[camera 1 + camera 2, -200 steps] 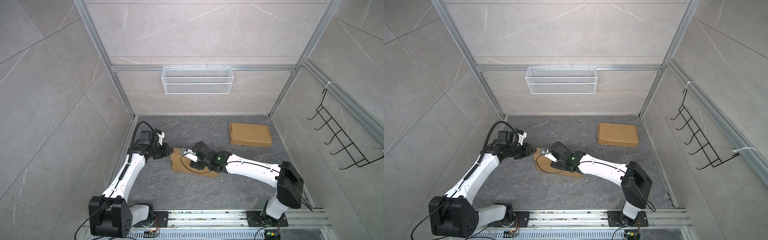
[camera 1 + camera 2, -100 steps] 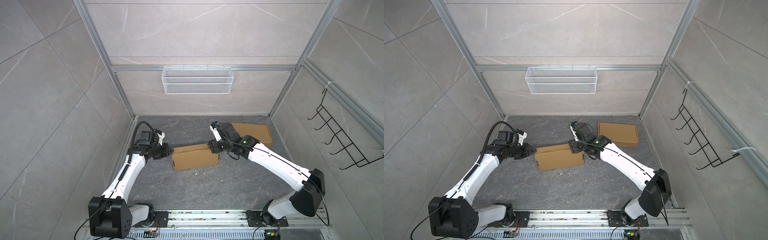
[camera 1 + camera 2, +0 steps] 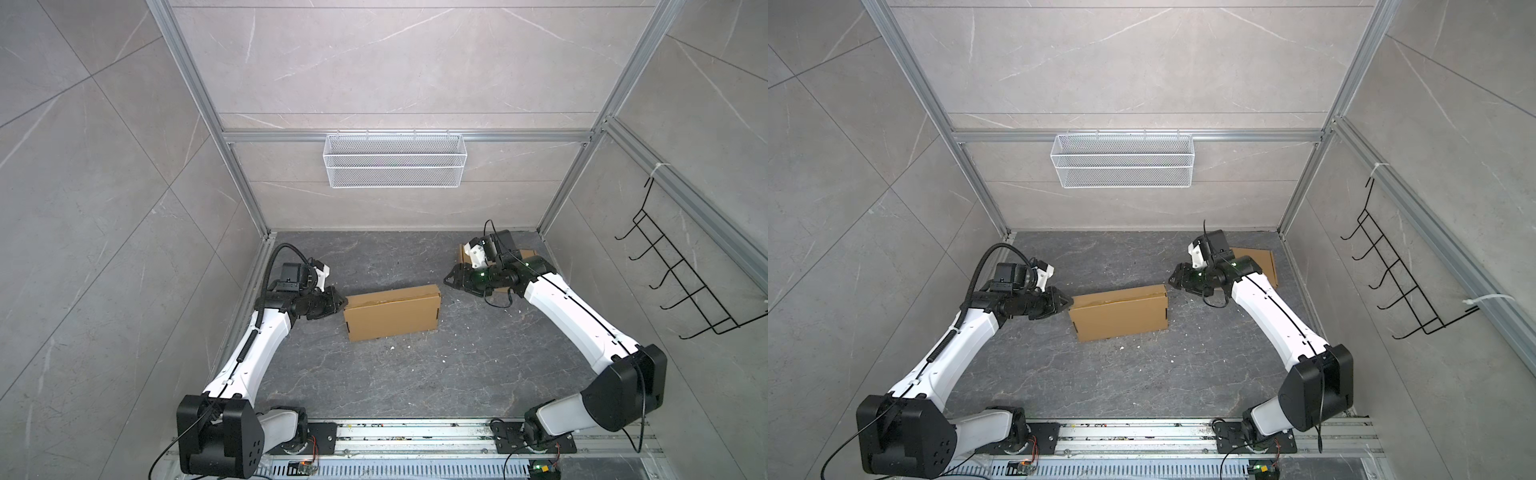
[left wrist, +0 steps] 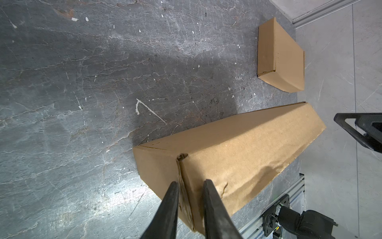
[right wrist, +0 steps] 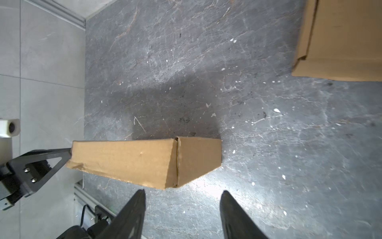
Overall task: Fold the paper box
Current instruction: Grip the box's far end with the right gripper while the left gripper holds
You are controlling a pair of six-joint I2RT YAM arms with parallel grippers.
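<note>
The second box (image 3: 1266,264) at the far right of the floor (image 3: 374,374) is mostly hidden behind the right arm in both top views. The right wrist view cuts it off at the frame edge, so only the left wrist view shows it whole. That view shows no more of the left gripper (image 4: 190,183) than its 2 dark fingers (image 4: 171,207), their bases out of frame. They stand narrowly apart, 1 on each side of the corner seam at the left end of the paper box (image 3: 392,318), pinching that cardboard edge. In both top views the grip itself is too small to make out. The right gripper (image 5: 183,191) hangs just off the box's right end without touching it, its jaws wide apart and holding nothing. The paper box sits in the middle of the floor between the 2 grippers, its right end a little farther back than its left. It is plain brown cardboard, long and closed up, with a broad face toward the near side and a narrow face on top. The face beside the left gripper is dented and wrinkled, 1 long edge is wavy, and a seam runs down the right end. Whether the left end rests on the floor or is slightly lifted cannot be told.
</note>
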